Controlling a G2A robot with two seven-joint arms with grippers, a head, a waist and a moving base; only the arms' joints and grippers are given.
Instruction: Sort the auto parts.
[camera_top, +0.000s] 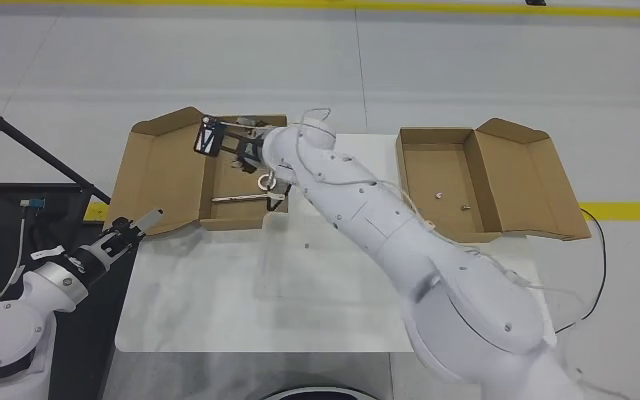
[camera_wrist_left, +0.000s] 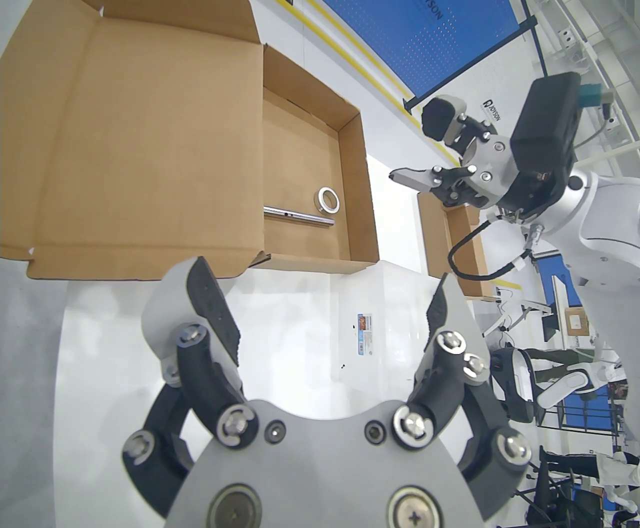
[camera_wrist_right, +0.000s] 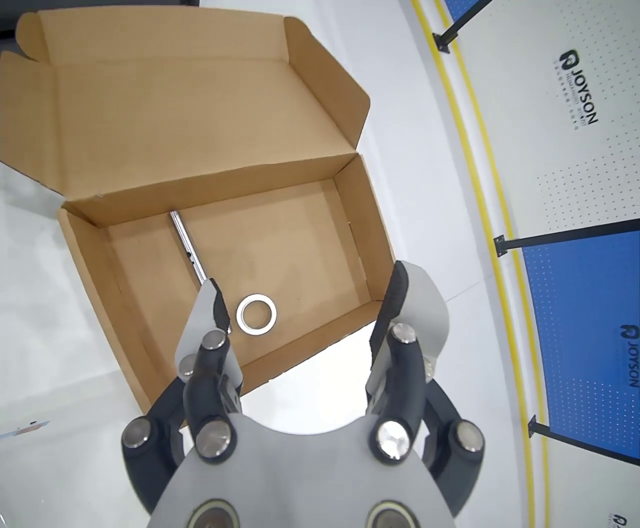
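White tabletop (camera_top: 200, 300), open cardboard box (camera_wrist_right: 362, 230) — we'd judge the ring (camera_wrist_right: 256, 313) hard and slick, best pinched across its rim; right gripper (camera_wrist_right: 307, 282) and left gripper (camera_wrist_left: 322, 274) spread, empty.

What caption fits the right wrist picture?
Open right hand hovers above a cardboard box holding a metal ring and rod.

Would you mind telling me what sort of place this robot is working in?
Probably a robotics lab or test hall: a yellow floor line marks off the area, blue partition panels stand beyond it, and an open cardboard box on the white table holds a metal ring and a rod.
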